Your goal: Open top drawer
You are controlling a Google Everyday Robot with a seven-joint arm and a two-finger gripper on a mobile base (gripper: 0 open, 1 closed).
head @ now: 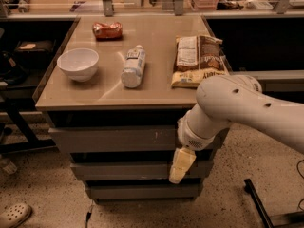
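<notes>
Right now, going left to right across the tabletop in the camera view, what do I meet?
Bowl → red packet → bottle → snack bag. The gripper hangs lower, in front of the drawers, below the top drawer and right of the bottle.

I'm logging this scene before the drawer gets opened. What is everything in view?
counter: one, tan, centre
bowl: one, white, counter's left
bottle: one, white, lying mid-counter
snack bag: one, brown-white, counter's right
packet: one, red-orange, counter's back
top drawer: one, grey, directly under counter
lower drawers: two, grey, beneath it
clog: one, pale, floor lower left
arm: one, white, right side
gripper: one, cream, before middle drawer's right part
</notes>
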